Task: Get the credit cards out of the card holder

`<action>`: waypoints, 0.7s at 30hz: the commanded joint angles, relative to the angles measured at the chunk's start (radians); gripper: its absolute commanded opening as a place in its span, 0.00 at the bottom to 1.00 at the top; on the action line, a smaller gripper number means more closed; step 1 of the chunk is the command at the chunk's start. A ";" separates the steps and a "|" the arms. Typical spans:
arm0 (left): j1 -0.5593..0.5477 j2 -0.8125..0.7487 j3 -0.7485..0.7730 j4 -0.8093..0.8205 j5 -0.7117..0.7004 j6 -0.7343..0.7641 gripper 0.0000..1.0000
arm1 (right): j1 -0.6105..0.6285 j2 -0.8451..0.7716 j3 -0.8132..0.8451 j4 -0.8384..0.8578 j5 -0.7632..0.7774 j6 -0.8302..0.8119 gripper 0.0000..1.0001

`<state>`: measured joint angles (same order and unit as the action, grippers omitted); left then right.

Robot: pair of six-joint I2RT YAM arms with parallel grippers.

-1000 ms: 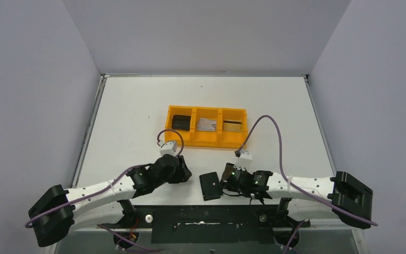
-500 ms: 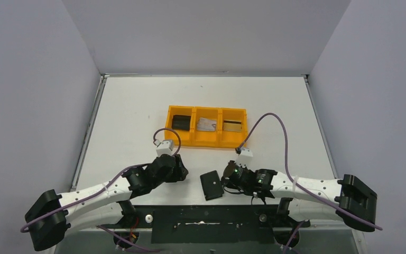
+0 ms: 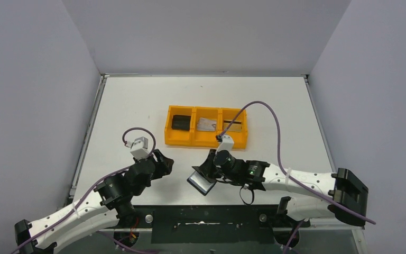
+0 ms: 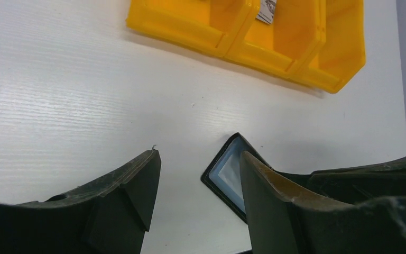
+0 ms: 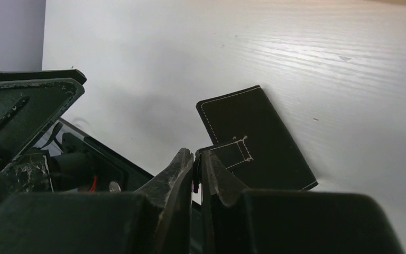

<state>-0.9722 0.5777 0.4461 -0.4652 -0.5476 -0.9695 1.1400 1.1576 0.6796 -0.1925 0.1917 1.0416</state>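
Change since a second ago: the card holder [image 3: 201,181] no longer lies flat with its dark cover up. It is tipped, its shiny blue-grey inner face showing from overhead, and sits a little further left. Meanwhile the right gripper [image 5: 196,159], then just beside it, has moved onto it and is clenched on the small stitched tab at its edge. The left gripper [image 4: 198,156] has drawn back to the left, fingers spread, nothing between them.

Whether the holder's low edge touches the table [image 3: 137,106] cannot be told.

Position: card holder near the table's near edge, between the two grippers, apart from the orange tray [image 3: 185,141]; a strip of white tabletop separates them.

Tray as before: black block [image 3: 180,122] in the left compartment, silvery-grey card [image 3: 206,124] in the middle, gold card [image 3: 232,126] in the right.

White surface runs beyond the tray to the far wall and along both its sides.
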 commanded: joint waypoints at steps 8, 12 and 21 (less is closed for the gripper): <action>0.003 -0.043 0.038 -0.101 -0.069 -0.044 0.57 | 0.013 0.221 0.167 0.172 -0.076 -0.048 0.00; 0.003 -0.039 0.033 -0.082 -0.058 -0.043 0.57 | -0.001 0.149 0.114 0.149 -0.003 -0.006 0.00; 0.004 0.040 0.019 0.084 0.078 0.058 0.59 | -0.095 -0.044 -0.217 0.060 0.046 0.233 0.00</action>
<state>-0.9718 0.5774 0.4461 -0.5121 -0.5419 -0.9699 1.0584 1.1778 0.5770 -0.1005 0.1837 1.1400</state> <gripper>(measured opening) 0.581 0.078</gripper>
